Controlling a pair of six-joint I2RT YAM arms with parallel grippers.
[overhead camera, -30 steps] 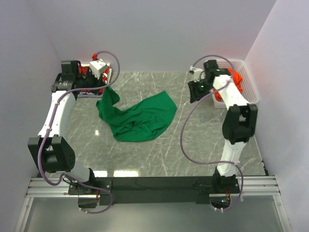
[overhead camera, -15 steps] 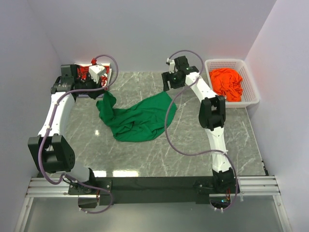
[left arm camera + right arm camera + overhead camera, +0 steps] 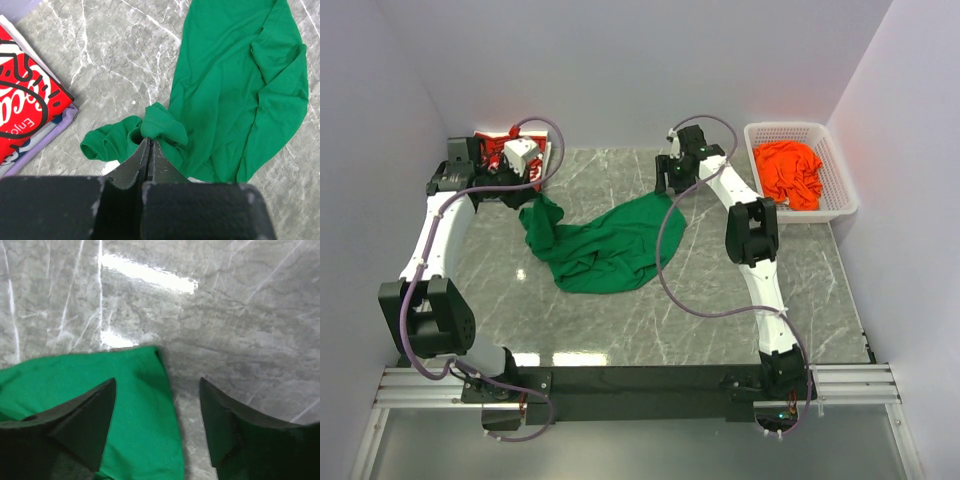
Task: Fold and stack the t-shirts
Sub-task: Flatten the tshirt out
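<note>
- Plain pale walls (image 3: 620,70) close in the workspace at the back and on both sides; they carry a faint lilac tint.
- The table (image 3: 620,320) is grey marble-patterned stone with white veins; it shines, and a bright strip of glare shows in the right wrist view.
- The green t-shirt (image 3: 605,245) lies crumpled and unfolded in the middle of the table; its left end bunches up towards the back left corner.
- A white mesh basket (image 3: 847,190) stands at the back right corner; the orange t-shirt (image 3: 790,172) lies heaped inside it.
- The red t-shirt (image 3: 505,148) with white lettering lies folded flat at the back left corner, near the green cloth but apart from it.
- The left gripper (image 3: 149,145) has its jaws pressed together on a fold of the green t-shirt's bunched end.
- The right gripper (image 3: 157,382) hangs over the shirt's far right corner with jaws spread wide; the cloth's edge lies between them, and I cannot tell whether they touch it.
- One second ago the right arm was folded back with its gripper beside the basket; it has since swung across to the green shirt.
- The left gripper has sunk slightly, and the raised end of the cloth sits lower than before.
</note>
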